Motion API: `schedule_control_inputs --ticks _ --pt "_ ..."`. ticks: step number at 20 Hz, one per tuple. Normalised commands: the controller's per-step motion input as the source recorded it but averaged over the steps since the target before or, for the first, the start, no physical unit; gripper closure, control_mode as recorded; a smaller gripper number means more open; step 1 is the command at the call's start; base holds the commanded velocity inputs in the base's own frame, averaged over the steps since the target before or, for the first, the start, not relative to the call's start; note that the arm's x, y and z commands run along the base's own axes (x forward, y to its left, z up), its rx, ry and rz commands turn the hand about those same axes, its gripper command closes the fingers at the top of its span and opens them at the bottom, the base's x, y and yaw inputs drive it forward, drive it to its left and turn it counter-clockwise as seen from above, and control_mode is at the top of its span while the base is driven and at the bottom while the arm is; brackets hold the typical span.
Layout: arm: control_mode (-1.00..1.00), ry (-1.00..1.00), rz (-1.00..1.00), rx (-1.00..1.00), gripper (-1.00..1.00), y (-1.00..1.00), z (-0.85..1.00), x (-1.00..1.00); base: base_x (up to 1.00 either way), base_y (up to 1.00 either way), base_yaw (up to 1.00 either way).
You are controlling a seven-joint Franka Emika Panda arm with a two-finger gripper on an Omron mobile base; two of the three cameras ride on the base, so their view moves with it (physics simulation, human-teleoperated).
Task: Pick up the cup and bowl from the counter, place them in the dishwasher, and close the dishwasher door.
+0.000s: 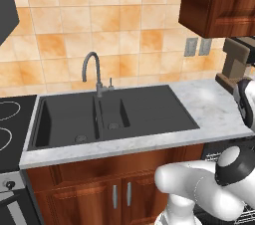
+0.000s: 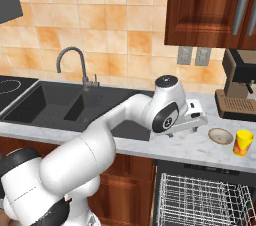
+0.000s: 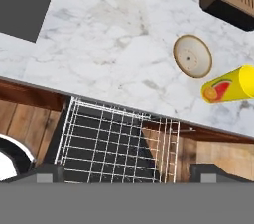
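Since the gripper point(image 3: 124, 171) hangs empty above the counter point(image 2: 200, 145) with fingers spread wide, I'd take the cup point(image 2: 243, 142) first: centre over it, drop straight, close across its body. It stands at the counter's right end, just beside the bowl point(image 2: 221, 136). Bright yellow, orange-red patch; bowl is shallow, beige, brown-rimmed. Dishwasher point(image 2: 200, 197) rack sits pulled out below.

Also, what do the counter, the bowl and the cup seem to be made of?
The counter looks like polished stone: white with grey marbled veins and a bright glare spot. The bowl looks like matte ceramic, beige with a brown rim. The cup is smooth bright yellow, perhaps plastic or glazed ceramic; the render leaves it open.
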Motion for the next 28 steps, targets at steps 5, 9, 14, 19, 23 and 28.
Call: schedule_control_inputs --ticks 5,9,14,19,23,28 --pt "-1.00 0.00 0.00 -0.03 -1.00 -0.42 0.00 0.00 0.00 0.00 0.00" --pt "-1.00 0.00 0.00 -0.02 -1.00 -0.37 -0.03 0.03 0.00 0.00 0.00" --pt "-1.00 0.00 0.00 -0.02 -1.00 -0.32 -0.05 0.08 0.00 0.00 0.00" --pt "-1.00 0.00 0.00 -0.02 -1.00 -0.25 0.00 0.11 0.00 0.00 0.00" --pt "-1.00 0.00 0.00 -0.02 -1.00 -0.23 0.00 0.18 0.00 0.00 0.00" --pt "-1.00 0.00 0.00 -0.01 -1.00 -0.25 -0.05 0.23 0.00 0.00 0.00"
